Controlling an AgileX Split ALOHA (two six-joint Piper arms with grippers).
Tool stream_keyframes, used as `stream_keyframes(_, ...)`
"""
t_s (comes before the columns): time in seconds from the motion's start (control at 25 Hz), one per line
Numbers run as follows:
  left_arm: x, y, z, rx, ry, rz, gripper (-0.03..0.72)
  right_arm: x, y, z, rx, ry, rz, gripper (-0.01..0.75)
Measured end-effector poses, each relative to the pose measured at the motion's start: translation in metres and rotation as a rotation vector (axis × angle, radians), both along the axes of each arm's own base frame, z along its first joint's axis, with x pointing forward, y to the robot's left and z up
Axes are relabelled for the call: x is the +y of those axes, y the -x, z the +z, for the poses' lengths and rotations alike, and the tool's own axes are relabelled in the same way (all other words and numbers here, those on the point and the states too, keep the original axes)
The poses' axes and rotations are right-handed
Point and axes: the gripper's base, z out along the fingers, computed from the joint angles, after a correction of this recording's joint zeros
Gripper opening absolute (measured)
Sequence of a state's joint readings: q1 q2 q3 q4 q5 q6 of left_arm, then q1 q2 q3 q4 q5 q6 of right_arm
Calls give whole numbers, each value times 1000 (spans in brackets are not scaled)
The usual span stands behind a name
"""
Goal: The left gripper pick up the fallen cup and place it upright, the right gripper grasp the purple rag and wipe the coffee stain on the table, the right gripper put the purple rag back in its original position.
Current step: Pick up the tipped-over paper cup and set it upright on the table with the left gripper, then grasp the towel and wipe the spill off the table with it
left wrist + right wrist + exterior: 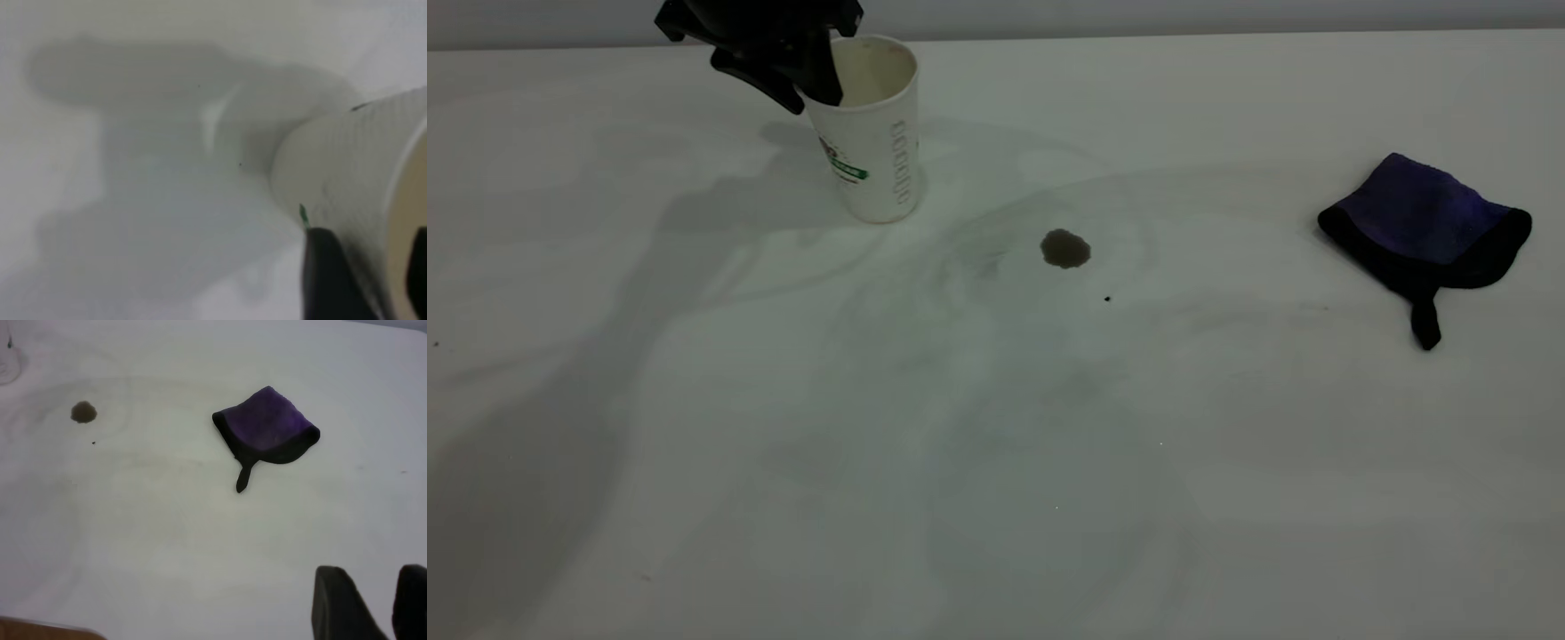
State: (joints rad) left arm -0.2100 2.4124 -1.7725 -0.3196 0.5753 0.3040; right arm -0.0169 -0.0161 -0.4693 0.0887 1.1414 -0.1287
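The white paper cup (876, 151) stands upright on the table (996, 462) at the back left, logo facing left. My left gripper (818, 93) reaches down over its rim, opening around the cup wall (347, 160), one finger (330, 273) outside and one inside. The coffee stain (1065, 248) is a dark blot just right of the cup, also in the right wrist view (83, 412). The purple rag (1427, 222) lies at the far right, tab toward the front. My right gripper (393, 587) is open, hovering apart from the rag (267, 427), and is out of the exterior view.
A tiny black speck (1107, 299) lies just right of and in front of the stain. Faint grey smear marks run across the tabletop. The table's back edge meets a grey wall behind the cup.
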Motion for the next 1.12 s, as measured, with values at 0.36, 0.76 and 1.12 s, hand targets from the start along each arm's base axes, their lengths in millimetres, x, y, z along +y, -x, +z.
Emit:
stream_keyframes(0.36, 7, 13, 115, -153, 7, -73, 702, 0, 0, 0, 0, 0, 0, 238)
stream_keyframes(0.76, 66, 117, 284, -129, -49, -98, 651, 0, 0, 0, 0, 0, 0, 238)
stream_keyframes(1.12, 91, 224, 369, -382, -72, 10, 503, 0, 0, 0, 0, 0, 0, 238)
